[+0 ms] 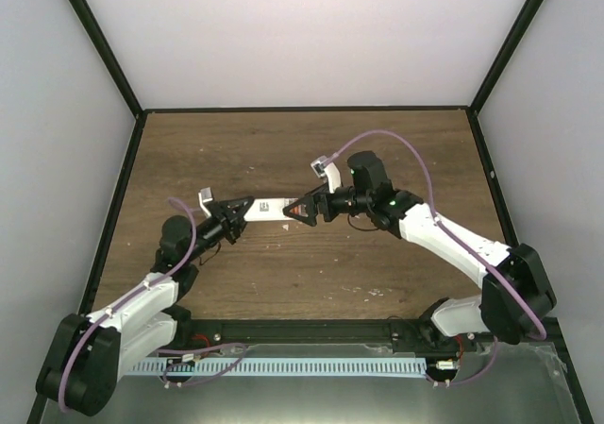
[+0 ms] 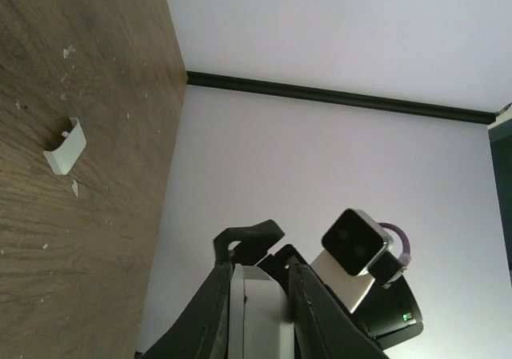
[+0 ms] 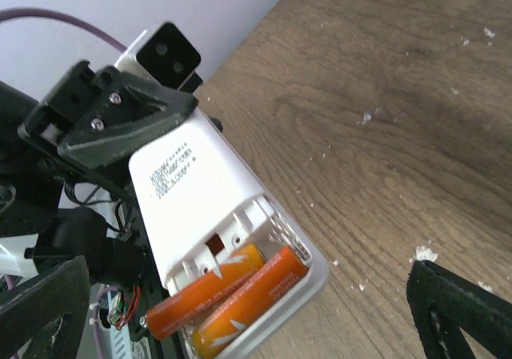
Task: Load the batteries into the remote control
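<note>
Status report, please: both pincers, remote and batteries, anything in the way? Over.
Left pincer shut on remote control. Right pincer open, empty, at its battery end. Both batteries side by side in open compartment. Small white piece on table, aside.

Left arm (image 1: 142,301) and right arm (image 1: 453,240) angled inward toward each other, left fingers (image 2: 210,315) closed tight, right fingers (image 3: 460,315) spread wide

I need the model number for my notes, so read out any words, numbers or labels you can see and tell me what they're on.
On the remote: several lines of small black print, too blurred to read.
On the batteries: faint pale marks on the orange wraps, not readable.
No other text shows in any view.
</note>
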